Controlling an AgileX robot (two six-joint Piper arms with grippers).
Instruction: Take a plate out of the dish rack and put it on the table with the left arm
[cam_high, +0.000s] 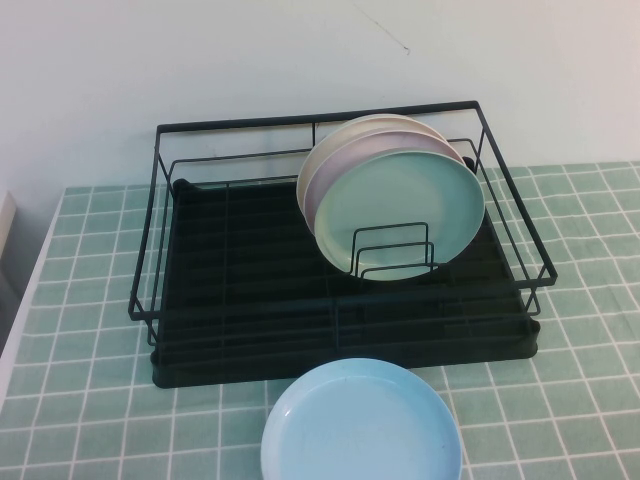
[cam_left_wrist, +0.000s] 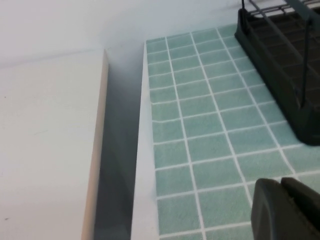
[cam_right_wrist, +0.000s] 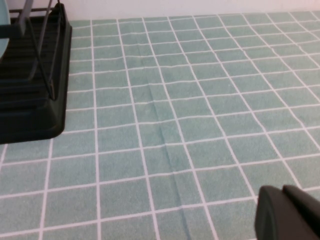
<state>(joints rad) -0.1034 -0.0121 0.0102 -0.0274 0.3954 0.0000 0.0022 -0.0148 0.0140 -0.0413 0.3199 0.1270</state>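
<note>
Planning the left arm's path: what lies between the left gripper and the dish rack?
Only bare table tiles, per the left wrist view, between the shut left gripper and the dish rack.

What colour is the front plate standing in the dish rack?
Pale mint green plate, clearest in the high view.

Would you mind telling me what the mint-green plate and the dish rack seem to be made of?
The mint-green plate looks like glossy plastic or melamine, perhaps glazed ceramic: smooth, uniform colour, soft sheen. The dish rack appears to be black-coated metal wire over a ribbed, matte black tray, probably plastic.
</note>
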